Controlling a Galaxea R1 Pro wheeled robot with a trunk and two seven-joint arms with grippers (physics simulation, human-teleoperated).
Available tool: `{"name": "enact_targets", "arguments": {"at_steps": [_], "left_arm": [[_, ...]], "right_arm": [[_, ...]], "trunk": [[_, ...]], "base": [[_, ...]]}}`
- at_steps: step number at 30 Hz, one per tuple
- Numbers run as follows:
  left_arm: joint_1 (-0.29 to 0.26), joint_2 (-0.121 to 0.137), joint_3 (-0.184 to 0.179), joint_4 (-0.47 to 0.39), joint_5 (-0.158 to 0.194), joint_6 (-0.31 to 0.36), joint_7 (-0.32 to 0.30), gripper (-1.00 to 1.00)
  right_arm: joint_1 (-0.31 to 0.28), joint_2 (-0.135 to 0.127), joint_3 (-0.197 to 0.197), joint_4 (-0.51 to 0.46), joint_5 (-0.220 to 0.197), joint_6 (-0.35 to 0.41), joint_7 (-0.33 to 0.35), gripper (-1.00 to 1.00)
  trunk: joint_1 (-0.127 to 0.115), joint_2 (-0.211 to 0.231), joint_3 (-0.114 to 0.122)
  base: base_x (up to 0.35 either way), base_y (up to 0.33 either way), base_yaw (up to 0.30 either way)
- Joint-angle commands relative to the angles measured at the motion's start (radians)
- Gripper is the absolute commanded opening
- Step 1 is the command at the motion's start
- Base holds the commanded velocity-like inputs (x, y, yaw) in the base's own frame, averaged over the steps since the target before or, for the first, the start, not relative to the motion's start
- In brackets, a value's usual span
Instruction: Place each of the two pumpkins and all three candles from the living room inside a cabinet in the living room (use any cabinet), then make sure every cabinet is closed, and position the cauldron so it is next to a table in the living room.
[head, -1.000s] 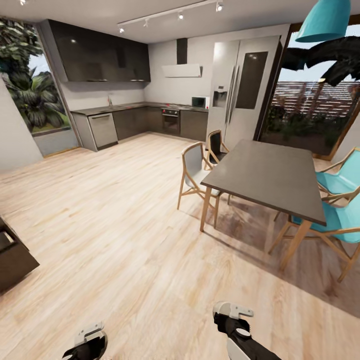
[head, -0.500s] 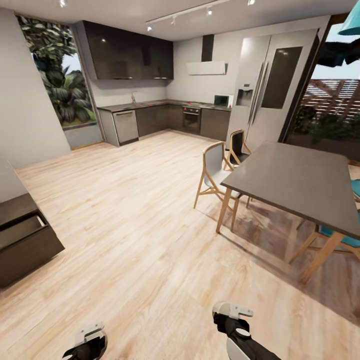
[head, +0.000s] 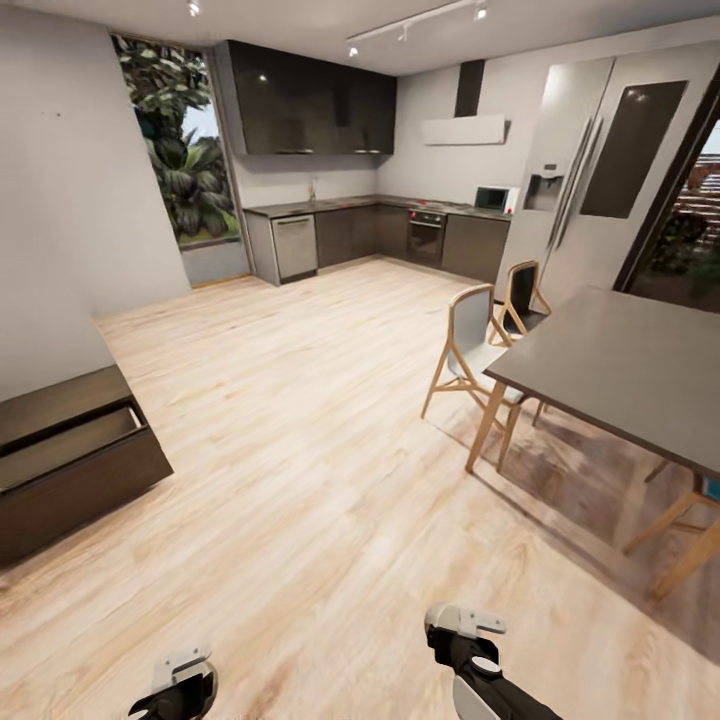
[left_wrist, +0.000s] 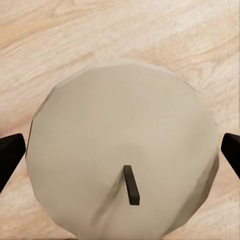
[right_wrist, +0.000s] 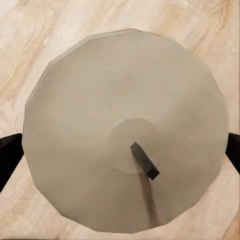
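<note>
Carrying a candle (left_wrist: 122, 160) pinched in my left gripper (left_wrist: 120, 150) and, it seems, another candle (right_wrist: 125, 150) in my right gripper (right_wrist: 120, 150), I'm mid-delivery; next I should approach the cabinet (head: 70, 460), whose open drawer waits at my left.
</note>
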Motion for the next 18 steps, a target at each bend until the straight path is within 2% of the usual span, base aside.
{"name": "enact_targets", "arguments": {"at_steps": [1, 11, 18], "left_arm": [[-0.001, 0.002, -0.008, -0.002, 0.006, 0.003, 0.010, -1.00], [-0.001, 0.002, -0.018, -0.002, 0.005, 0.003, 0.011, -1.00], [-0.001, 0.003, -0.019, -0.002, 0.007, 0.003, 0.011, -1.00]], "right_arm": [[-0.001, 0.000, 0.008, -0.001, -0.008, -0.006, -0.005, -1.00], [-0.001, 0.000, 0.008, -0.001, -0.007, -0.006, -0.005, -1.00], [-0.001, 0.000, 0.008, -0.001, -0.007, -0.006, -0.005, -1.00]], "trunk": [[0.000, -0.001, -0.002], [0.000, -0.001, -0.008], [0.000, -0.001, -0.013]], "base": [[-0.037, 0.000, 0.264], [-0.088, 0.013, 0.264], [-0.006, 0.127, 0.265]]}}
